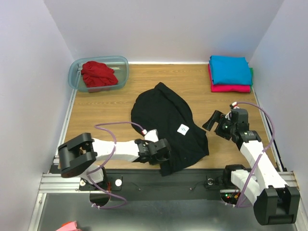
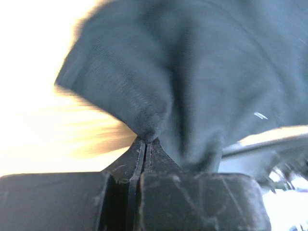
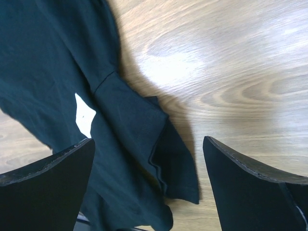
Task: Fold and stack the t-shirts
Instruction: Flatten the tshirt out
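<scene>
Table (image 1: 110, 103): the wooden top is carrying everything, with the arms reaching in from its near edge.
Black t-shirt (image 1: 166, 115): lying rumpled and unfolded in the middle of the table, its near edge trailing toward the arm bases.
Tub (image 1: 74, 72): sitting in the far-left corner, holding the red t-shirt (image 1: 98, 73) in a crumpled heap.
Folded pair: the turquoise t-shirt (image 1: 230, 69) is resting on the magenta t-shirt (image 1: 231, 88) in the far-right corner.
Left gripper (image 1: 161, 150): its jaws are pressing together on a bunched fold at the black shirt's near-left edge.
Right gripper (image 1: 216, 124): hovering just right of the shirt with its jaws spread wide and gripping nothing. A sleeve is lying below them.
White label (image 1: 183, 129): showing on the cloth's near-right part.
Handling: I'm judging the cloth light, limp and likely to sag and drag. Taking hold at a hem or sleeve edge looks better than mid-cloth — one corner per gripper.
</scene>
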{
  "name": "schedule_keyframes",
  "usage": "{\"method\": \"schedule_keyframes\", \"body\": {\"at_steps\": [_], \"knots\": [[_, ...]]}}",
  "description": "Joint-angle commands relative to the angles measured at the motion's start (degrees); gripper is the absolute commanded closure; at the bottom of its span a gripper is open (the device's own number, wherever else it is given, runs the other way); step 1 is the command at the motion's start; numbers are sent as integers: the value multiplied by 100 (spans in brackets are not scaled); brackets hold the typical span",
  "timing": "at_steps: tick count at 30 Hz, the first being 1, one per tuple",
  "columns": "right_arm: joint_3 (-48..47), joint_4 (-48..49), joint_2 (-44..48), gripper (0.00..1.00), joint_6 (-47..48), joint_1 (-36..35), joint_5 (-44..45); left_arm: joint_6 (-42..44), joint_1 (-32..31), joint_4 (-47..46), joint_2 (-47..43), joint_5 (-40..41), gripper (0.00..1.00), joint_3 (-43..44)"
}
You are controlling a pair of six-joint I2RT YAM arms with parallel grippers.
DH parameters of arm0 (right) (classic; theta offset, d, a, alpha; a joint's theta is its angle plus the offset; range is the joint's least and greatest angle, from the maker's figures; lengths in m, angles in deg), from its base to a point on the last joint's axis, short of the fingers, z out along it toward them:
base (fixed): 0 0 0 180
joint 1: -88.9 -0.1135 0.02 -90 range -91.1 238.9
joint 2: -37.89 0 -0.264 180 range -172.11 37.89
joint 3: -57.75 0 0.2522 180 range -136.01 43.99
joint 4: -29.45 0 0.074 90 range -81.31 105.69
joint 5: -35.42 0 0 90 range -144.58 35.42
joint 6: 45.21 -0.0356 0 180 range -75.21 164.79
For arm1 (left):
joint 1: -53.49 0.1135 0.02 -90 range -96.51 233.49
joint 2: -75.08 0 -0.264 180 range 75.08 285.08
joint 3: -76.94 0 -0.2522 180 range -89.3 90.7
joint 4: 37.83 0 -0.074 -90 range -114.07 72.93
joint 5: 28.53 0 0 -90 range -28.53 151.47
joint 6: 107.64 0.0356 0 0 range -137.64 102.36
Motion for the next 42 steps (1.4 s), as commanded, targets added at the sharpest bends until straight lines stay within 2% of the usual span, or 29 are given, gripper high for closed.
{"method": "schedule_keyframes", "body": {"at_steps": [1, 6, 11, 17, 23, 25, 28, 29, 30, 32, 34, 36, 40, 42], "knots": [[39, 391, -276, 0, -80, -407, 50, -485, 291, 1703, -760, 1036, 100, -263], [-128, 400, -839, 0, -509, -1829, 1243, -4, 1679, 1923, -2377, 1395, 100, -941], [-137, 391, -700, 1, -739, -2113, 1378, 340, 2734, 2723, -3610, 2117, 100, -748], [-75, 522, -980, 7, -1011, -2534, 1316, 692, 3026, 2548, -4481, 2127, 100, -721], [-373, 1041, -1612, 12, -1398, -3772, 1404, 868, 3035, 2354, -4412, 1793, 100, -844], [-557, 1059, -1980, 13, -1530, -4274, 1893, 868, 3035, 2380, -4368, 1784, 100, -862], [-655, 1050, -2280, 25, -1697, -4504, 2265, 895, 3052, 2398, -4438, 1784, 100, -853], [-673, 1050, -2429, 34, -1775, -4530, 2405, 903, 3052, 2398, -4490, 1801, 100, -853], [-681, 1050, -2483, 58, -1785, -4548, 2467, 921, 3044, 2407, -4534, 1827, 100, -862], [-690, 1006, -2501, 77, -1846, -4548, 2712, 939, 3044, 2450, -4587, 1889, 100, -810], [-786, 710, -2405, 92, -1873, -4557, 3185, 921, 3052, 2564, -4640, 2029, 100, -687], [-1058, 375, -2134, 95, -1934, -4539, 3713, 938, 3070, 2644, -4631, 2239, 100, -555], [-1751, -793, -1684, 97, -2066, -4452, 5451, 1017, 3148, 2872, -4404, 2697, 100, -64], [-2007, -1217, -1456, 96, -2005, -4233, 5727, 1149, 3210, 3056, -4245, 2934, 100, 410]]}}
